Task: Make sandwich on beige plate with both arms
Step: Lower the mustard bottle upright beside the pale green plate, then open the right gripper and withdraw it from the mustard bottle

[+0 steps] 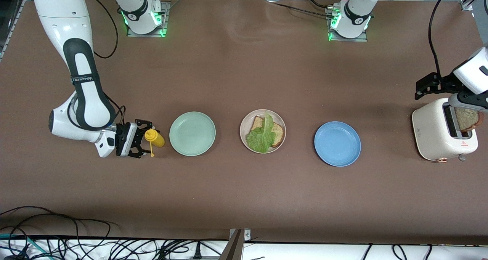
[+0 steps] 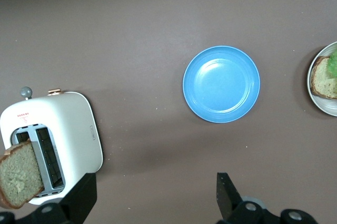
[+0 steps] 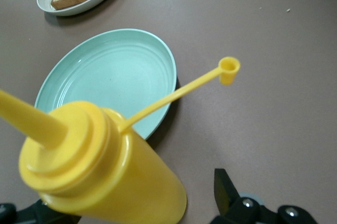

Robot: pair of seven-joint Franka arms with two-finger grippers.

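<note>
The beige plate (image 1: 242,131) sits mid-table with a brown bread slice (image 1: 278,134) and a green lettuce leaf (image 1: 263,136) on top of it. A second bread slice (image 1: 467,119) sticks out of the white toaster (image 1: 432,132) at the left arm's end. My left gripper (image 1: 425,86) hangs open and empty over the table beside the toaster. In the left wrist view the toaster (image 2: 68,129) and its slice (image 2: 18,174) show by the left gripper (image 2: 155,195). My right gripper (image 1: 146,138) stands open around a yellow squeeze bottle (image 1: 155,138); its fingers are off the bottle (image 3: 105,171).
A mint-green plate (image 1: 192,133) lies between the bottle and the beige plate. A blue plate (image 1: 337,143) lies between the beige plate and the toaster. The bottle's tethered cap (image 3: 229,70) hangs out over the table. Cables run along the table's front edge.
</note>
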